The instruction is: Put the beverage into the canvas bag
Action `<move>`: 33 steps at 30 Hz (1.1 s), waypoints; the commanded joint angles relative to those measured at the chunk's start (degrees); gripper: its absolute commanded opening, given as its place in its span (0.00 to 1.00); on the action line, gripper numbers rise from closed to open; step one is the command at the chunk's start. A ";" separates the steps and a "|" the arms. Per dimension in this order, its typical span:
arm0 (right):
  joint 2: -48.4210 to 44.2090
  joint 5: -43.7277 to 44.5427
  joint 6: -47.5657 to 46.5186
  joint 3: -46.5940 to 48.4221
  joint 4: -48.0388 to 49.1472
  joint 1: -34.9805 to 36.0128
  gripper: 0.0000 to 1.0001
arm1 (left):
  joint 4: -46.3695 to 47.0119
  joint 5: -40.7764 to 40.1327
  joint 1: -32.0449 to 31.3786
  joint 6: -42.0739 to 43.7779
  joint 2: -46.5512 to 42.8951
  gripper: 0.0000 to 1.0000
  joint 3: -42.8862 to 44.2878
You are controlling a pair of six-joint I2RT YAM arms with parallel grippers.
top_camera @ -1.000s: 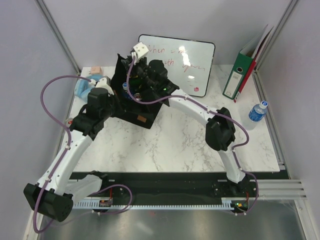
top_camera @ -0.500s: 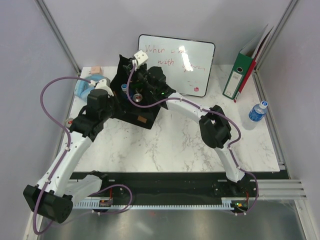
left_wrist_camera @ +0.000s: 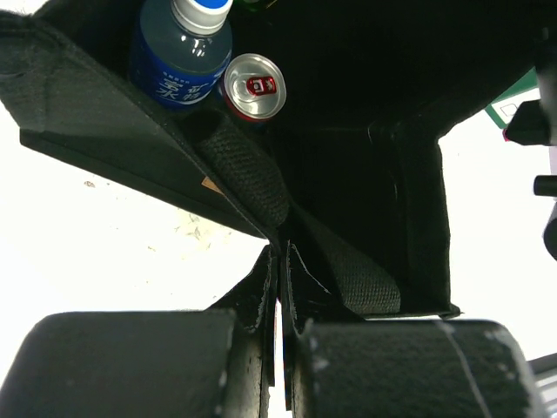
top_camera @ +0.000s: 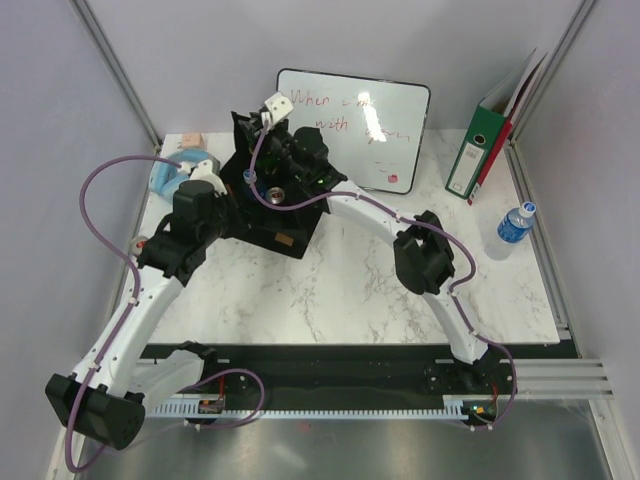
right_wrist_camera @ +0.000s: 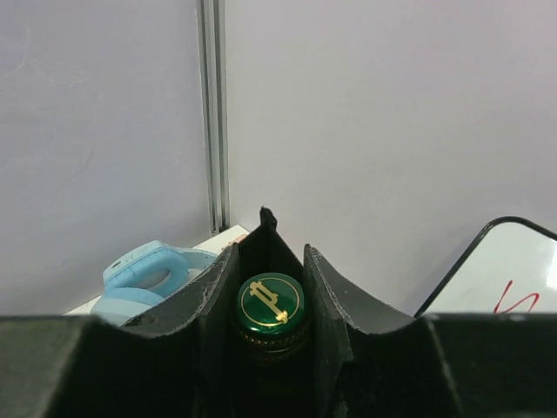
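Marble table (top_camera: pixel 350 290): left gripper (left_wrist_camera: pixel 278 261) pinches canvas bag (left_wrist_camera: pixel 87 113) rim, propping mouth open ahead; right gripper (right_wrist_camera: pixel 271 266) clamps green-capped bottle (right_wrist_camera: pixel 271 303) upright for lowering.

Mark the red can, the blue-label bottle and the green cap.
red can (left_wrist_camera: pixel 252 84): left wrist view, on its silver top.
blue-label bottle (left_wrist_camera: pixel 177 70): left wrist view, on the label.
green cap (right_wrist_camera: pixel 271 302): right wrist view, on the gold emblem.
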 commanded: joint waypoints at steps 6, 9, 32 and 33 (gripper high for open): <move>-1.24 -0.39 0.27 -4.23 12.78 0.75 0.00 | -0.19 2.13 -0.07 1.01 -1.88 0.02 -0.45; -0.80 -0.30 -0.08 -5.38 12.87 0.75 0.00 | -0.19 1.70 0.02 1.01 -2.32 0.02 -0.44; -0.80 2.34 0.18 -16.19 14.63 0.93 0.04 | -0.19 1.69 0.02 0.92 -2.76 0.02 -1.24; -0.88 2.34 0.09 -16.63 14.63 0.93 0.05 | -0.19 1.69 0.02 0.84 -2.85 0.02 -1.41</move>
